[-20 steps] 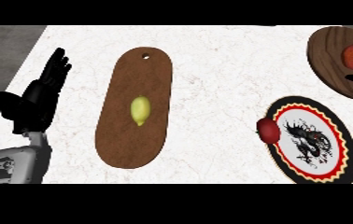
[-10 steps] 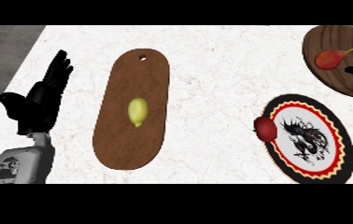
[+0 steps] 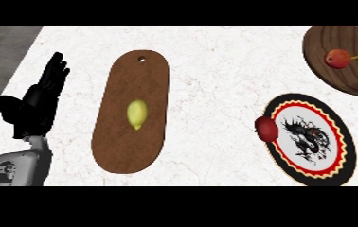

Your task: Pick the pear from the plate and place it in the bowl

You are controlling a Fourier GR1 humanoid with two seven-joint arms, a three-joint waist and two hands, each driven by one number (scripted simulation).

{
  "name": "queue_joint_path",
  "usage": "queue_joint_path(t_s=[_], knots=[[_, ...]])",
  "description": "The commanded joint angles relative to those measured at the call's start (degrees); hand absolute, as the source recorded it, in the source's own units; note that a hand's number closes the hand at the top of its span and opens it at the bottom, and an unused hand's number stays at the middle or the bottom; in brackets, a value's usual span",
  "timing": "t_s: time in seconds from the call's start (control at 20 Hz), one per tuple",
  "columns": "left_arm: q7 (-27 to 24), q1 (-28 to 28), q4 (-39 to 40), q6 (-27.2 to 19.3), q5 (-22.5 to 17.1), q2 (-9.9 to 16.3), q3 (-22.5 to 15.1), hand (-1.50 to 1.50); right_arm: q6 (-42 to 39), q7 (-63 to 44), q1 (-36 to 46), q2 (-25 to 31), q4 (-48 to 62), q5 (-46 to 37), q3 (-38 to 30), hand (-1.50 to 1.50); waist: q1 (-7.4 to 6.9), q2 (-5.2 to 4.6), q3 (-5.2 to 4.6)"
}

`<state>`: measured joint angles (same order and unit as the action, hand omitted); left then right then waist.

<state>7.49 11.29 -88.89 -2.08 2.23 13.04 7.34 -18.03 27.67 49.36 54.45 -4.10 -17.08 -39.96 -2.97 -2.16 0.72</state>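
Observation:
A small yellow-green lemon [image 3: 137,113] lies near the middle of a long brown wooden board [image 3: 133,77] with a hole at its far end. At the upper right is a round wooden bowl [image 3: 323,40], partly cut off by the view's edge, with a red fruit [image 3: 338,57] in it. My left hand [image 3: 35,108] rests open at the left edge, fingers up, a little apart from the board. My right hand does not show.
A round plate [image 3: 328,151] with a black rim, red and yellow bands and a dark drawing sits at the right. A red fruit [image 3: 265,128] rests on its left rim. White marble counter [image 3: 217,70] lies between the board and the plate.
Everything has slid a little leftward in the view, so more of the wooden bowl and its red fruit shows. The left hand has stayed in place.

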Motion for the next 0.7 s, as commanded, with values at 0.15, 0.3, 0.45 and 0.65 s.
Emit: queue_joint_path(t_s=[0.15,0.3,0.45,0.65], knots=[[1.2,0.1,-1.9,-0.1,-0.1,0.0,-0.3,0.00,-10.3,1.3,-6.4,5.6,0.9,3.2,-3.1,-1.50,0.21,0.10,0.21],[1.1,0.3,-0.6,-0.6,0.2,-0.7,-0.4,0.00,-15.0,2.3,-9.0,5.7,1.6,4.6,-4.4,-1.50,0.87,0.10,0.21],[0.2,-1.8,-1.8,0.5,-0.6,0.3,0.3,0.00,-17.1,5.2,-11.3,5.7,0.5,5.4,-5.1,-1.50,-0.20,0.19,0.34],[0.3,-0.6,-0.6,-1.0,0.4,-0.8,0.0,0.00,-22.0,3.8,-11.9,7.2,0.2,7.6,-7.1,-1.50,0.89,0.34,0.28]])
